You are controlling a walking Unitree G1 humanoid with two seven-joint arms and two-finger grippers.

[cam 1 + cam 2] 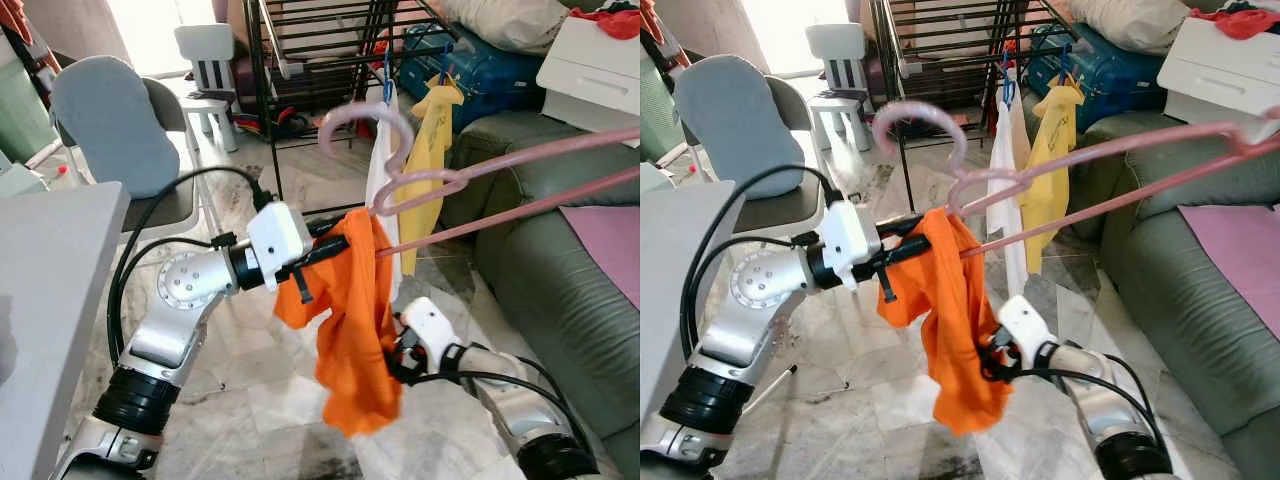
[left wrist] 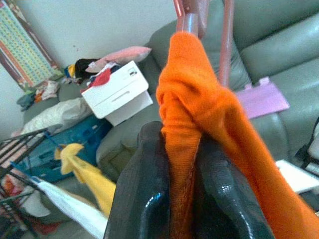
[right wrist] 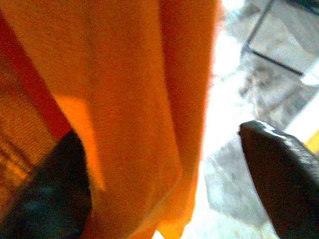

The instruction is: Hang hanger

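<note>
A pink hanger point(image 1: 480, 190) slants up to the right, its hook point(image 1: 365, 115) curving toward the black drying rack point(image 1: 300, 60). An orange garment point(image 1: 355, 330) hangs bunched from one end of the hanger. My left gripper point(image 1: 325, 250) is shut on the top of that garment right at that end of the hanger; the left wrist view shows both fingers pinching orange cloth point(image 2: 199, 99). Lower down, my right gripper point(image 1: 395, 355) is open against the hanging cloth. In the right wrist view the orange fabric point(image 3: 114, 89) lies between its spread fingers point(image 3: 284, 174).
A yellow garment point(image 1: 430, 150) and a white one point(image 1: 380, 170) hang on the rack. A green sofa point(image 1: 560, 280) with a purple cloth point(image 1: 610, 240) stands to the right. A grey chair point(image 1: 110, 120) and a white table point(image 1: 50, 290) are on the left.
</note>
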